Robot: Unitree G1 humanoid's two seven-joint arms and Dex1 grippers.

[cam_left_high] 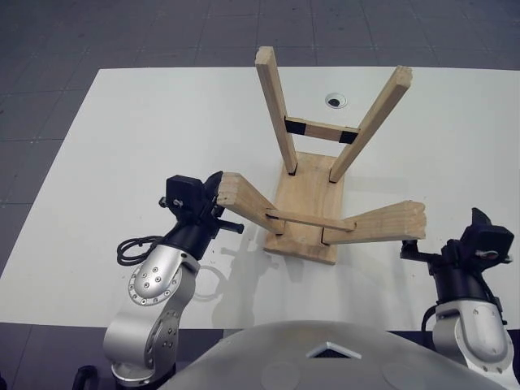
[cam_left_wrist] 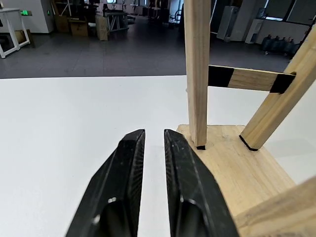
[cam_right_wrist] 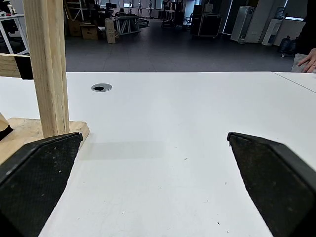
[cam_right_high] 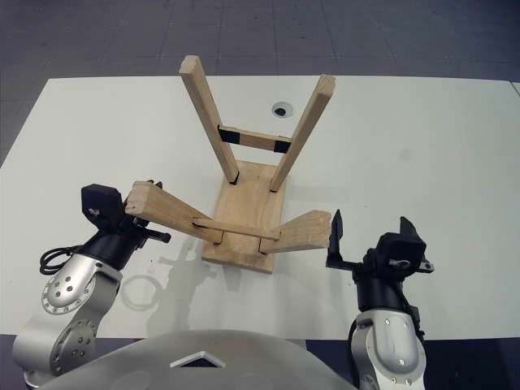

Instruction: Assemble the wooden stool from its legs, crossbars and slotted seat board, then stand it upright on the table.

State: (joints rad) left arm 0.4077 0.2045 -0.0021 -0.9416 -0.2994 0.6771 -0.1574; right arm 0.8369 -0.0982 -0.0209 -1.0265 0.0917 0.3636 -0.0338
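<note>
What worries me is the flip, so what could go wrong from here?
1. The left claw sits barely open beside the near left leg; closing there would likely grip nothing or nudge it.
2. The right claw gapes wide by the near right leg; lifting by one splayed leg might pull it out of the seat board, which lies flat with legs up.
</note>
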